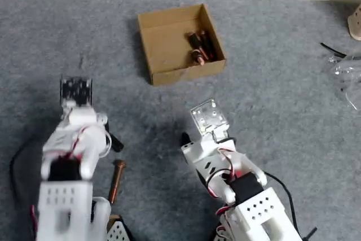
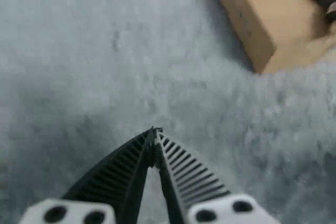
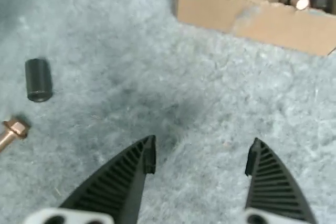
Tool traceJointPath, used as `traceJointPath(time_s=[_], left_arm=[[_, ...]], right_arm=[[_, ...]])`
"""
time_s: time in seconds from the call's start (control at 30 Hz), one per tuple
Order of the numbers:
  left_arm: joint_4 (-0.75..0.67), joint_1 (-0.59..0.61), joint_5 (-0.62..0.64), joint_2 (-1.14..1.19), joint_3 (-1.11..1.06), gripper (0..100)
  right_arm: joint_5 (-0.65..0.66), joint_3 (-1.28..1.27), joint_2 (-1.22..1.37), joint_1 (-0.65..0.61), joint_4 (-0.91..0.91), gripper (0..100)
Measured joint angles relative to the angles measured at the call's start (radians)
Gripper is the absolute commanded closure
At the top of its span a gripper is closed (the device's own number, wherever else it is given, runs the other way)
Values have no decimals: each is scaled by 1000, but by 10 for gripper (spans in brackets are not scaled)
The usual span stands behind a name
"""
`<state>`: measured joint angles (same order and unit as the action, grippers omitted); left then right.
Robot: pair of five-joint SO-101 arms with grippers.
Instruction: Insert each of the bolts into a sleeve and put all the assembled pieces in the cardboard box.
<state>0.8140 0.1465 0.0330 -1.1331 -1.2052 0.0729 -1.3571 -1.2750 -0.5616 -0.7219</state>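
Left hand [image 2: 156, 142] clenched, tips touching; right hand [image 3: 202, 153] released. Bolt [image 1: 117, 180] and sleeve [image 3: 38, 80] lie apart near the worktop's [image 1: 282, 43] front edge.

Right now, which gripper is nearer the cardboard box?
Right. The right gripper sits open, short of the near wall of the cardboard box; the left gripper, shut, is farther off to one side.

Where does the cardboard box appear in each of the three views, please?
High view: cardboard box in the upper middle, on the grey table.
Left wrist view: box ahead of the shut left gripper.
Right wrist view: box ahead of the open right gripper.
Shared landmark: assembled pieces inside it.
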Motion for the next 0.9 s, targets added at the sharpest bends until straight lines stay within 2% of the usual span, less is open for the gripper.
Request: traceJointPath(time_s=[0.17, 0.3, 0.53, 0.73, 0.9], left_arm=[[0, 0, 86, 325, 141, 989], [41, 0, 224, 446, 273, 989], [261, -63, 391, 477, 385, 993], [276, -196, 430, 477, 308, 993], [245, -212, 568, 477, 219, 990]], right_arm=[[-2, -15, -3, 8, 34, 740], [6, -52, -3, 12, 78, 740], [38, -52, -3, 12, 84, 740], [40, -52, -3, 12, 84, 740], [46, -52, -3, 12, 84, 740]])
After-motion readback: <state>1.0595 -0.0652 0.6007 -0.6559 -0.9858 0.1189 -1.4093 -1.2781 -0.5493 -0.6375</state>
